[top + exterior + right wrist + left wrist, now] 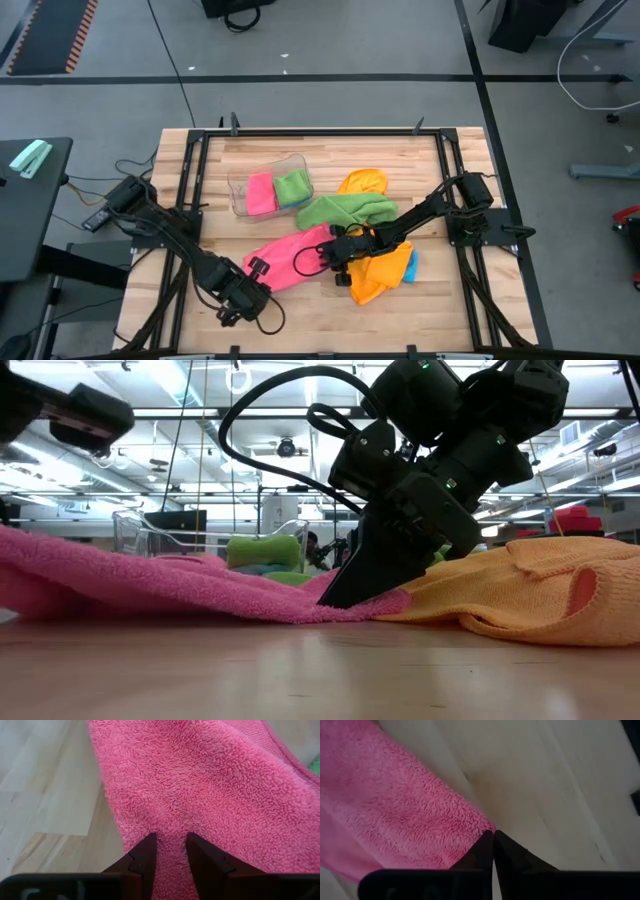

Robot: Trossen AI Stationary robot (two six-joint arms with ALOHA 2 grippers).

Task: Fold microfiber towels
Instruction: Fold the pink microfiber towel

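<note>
A pink towel [297, 255] lies spread on the wooden table [330, 310], with a gripper at each of two ends. My left gripper [258, 268] is shut at its near left corner. My right gripper [332, 250] is part open on its right end, beside an orange towel [380, 275] that lies over a blue one [411, 266]. A green towel [345, 210] and a second orange towel [362, 182] lie behind them on the table. In the low view the right gripper [350, 592] stands on the pink towel [150, 585]. My left gripper pinches the pink towel's corner tip [482, 826] between its two fingertips, coming steeply from above. The corner is held up off the table and the cloth slopes away below it. My right gripper holds its two fingers apart on the pink towel [170, 827], near the towel's right end. The fingers slant down from the table's right side. The fingertips stand at the tabletop, and the cloth around them [300, 605] lies on the wood.
A clear plastic tub [268, 185] at the far left of the table holds a folded pink cloth and a folded green one. Black frame rails [190, 200] run along the table's left and right sides. Bare wood shows along the near edge.
</note>
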